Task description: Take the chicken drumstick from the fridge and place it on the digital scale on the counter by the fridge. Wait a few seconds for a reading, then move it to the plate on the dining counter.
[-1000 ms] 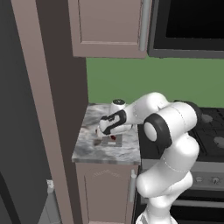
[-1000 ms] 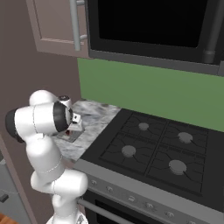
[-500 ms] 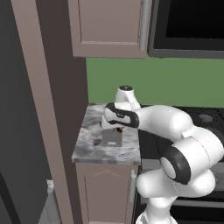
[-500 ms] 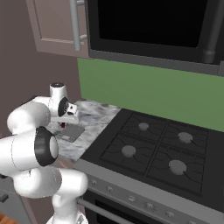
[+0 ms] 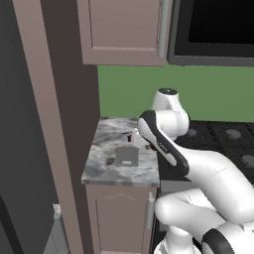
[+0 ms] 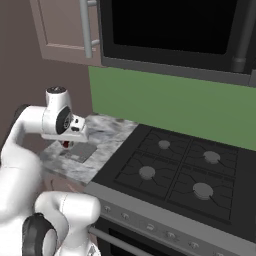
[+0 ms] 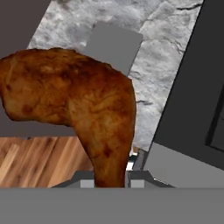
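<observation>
My gripper (image 7: 110, 180) is shut on the thin end of the chicken drumstick (image 7: 74, 103), a reddish-brown club that hangs close in front of the hand camera. In the base views the drumstick (image 5: 130, 138) (image 6: 65, 144) hangs high above the narrow marbled counter (image 5: 104, 141) (image 6: 107, 131), nearer to me than the flat grey digital scale (image 5: 127, 156) (image 6: 80, 151) (image 7: 114, 44), apart from it. The gripper (image 5: 136, 139) (image 6: 68, 142) points down. The fridge's dark grey side (image 5: 12, 149) stands at the far left. The plate and the dining counter are out of view.
A black gas stove (image 6: 175, 170) (image 5: 223, 139) adjoins the counter on the right. Taupe wall cabinets (image 5: 124, 30) and a dark microwave (image 6: 170, 30) hang overhead. A tall taupe panel (image 5: 54, 124) borders the counter's left. My own white arm (image 5: 198, 168) fills the space in front of the stove.
The arm's upper links have swung round and its elbow has moved lower and out to the side. The hand, still shut on the drumstick, has lifted up off the scale and drawn back toward me.
</observation>
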